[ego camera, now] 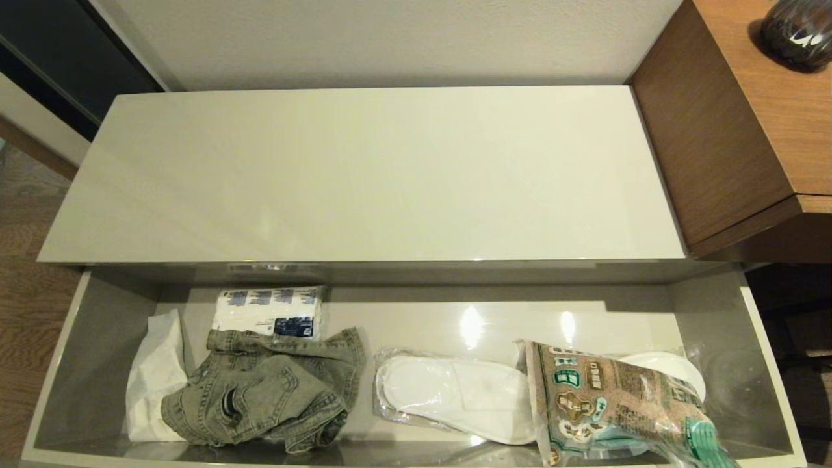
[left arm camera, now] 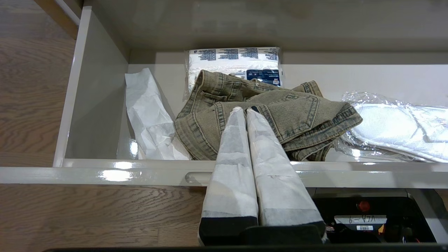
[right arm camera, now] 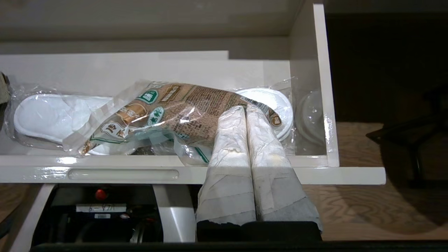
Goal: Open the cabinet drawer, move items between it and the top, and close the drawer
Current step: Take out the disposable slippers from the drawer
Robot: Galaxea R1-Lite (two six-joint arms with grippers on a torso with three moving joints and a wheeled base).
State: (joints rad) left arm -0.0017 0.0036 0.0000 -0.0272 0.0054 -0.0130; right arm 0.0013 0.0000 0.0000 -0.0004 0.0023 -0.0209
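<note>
The wide, glossy pale grey-beige cabinet drawer (ego camera: 97, 364) stands pulled fully out beneath the long, flat, glossy pale beige cabinet top (ego camera: 364, 175), which adjoins a taller brown wood-grain desk (ego camera: 728, 130) on its right end.

Taking the faded olive-grey denim jacket (ego camera: 266, 390) as the landmark: it lies crumpled on the drawer floor in the left half. Just behind it, partly tucked under its collar edge, is a white-and-blue printed tissue pack (ego camera: 270, 312). Touching its left side is a crumpled white paper sheet (ego camera: 156, 377) leaning toward the drawer's left wall. Just to its right lies the clear plastic pack of two white flat slippers (ego camera: 448, 393), close beside the jacket's hem. Further right of the jacket, overlapping the far end of that slipper pack, sits a brown-green printed snack bag (ego camera: 611, 403), with a white round lid-like disc (ego camera: 669, 367) in plastic behind it.

The left gripper (left arm camera: 245, 110) hangs in front of the drawer's front rim, over the jacket as its wrist camera sees it; its two white-wrapped fingers (left arm camera: 234, 147) are clenched together, holding nothing. The right gripper (right arm camera: 245, 108) hangs likewise before the rim at the snack-bag end, well right of the jacket, its wrapped fingers (right arm camera: 266, 147) pressed together and empty. One slim notch (left arm camera: 197, 177) in the front rim shows beside the left fingers.
</note>
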